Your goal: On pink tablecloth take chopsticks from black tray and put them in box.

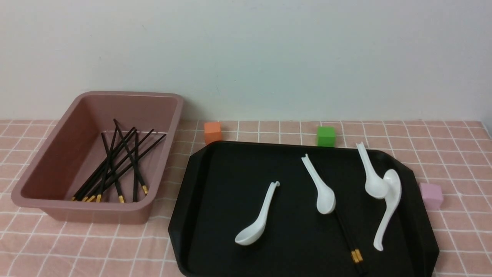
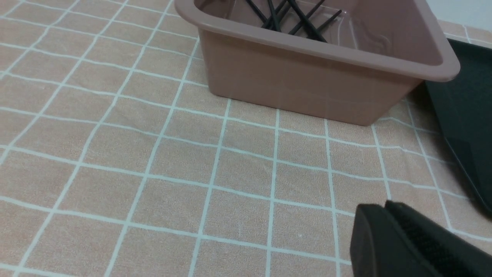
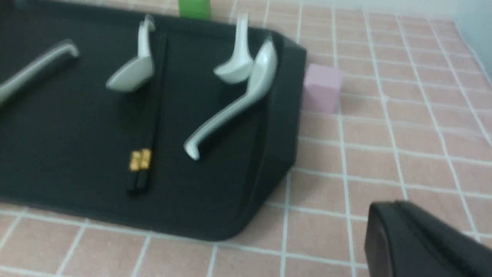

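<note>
R gripper (image 3: 388, 231) sits shut w/ nothing in it, low over the pink tablecloth (image 3: 384, 127) just off the black tray's (image 3: 269, 161) near-right corner. L gripper (image 2: 384, 231) also low over cloth, near the box's (image 2: 307, 88) near side; it's nearly shut w/ nothing in it.

One pair of chopsticks (image 3: 148, 127) is left on the tray, toward its near edge, gold bands nearest the robot. Far tips run under/along a white spoon (image 3: 132, 71). Rest of the sticks (image 1: 115, 165) already lie in the box.

Risks: black on black, flat and thin, so pinch may slip or take one stick only; lifting could drag that spoon. Two more spoons (image 3: 246, 77) crowd the right edge.

Room: near edge by the gold ends is open. Tray and box sit nearly touching, box rim tall, so carry needs height.
</note>
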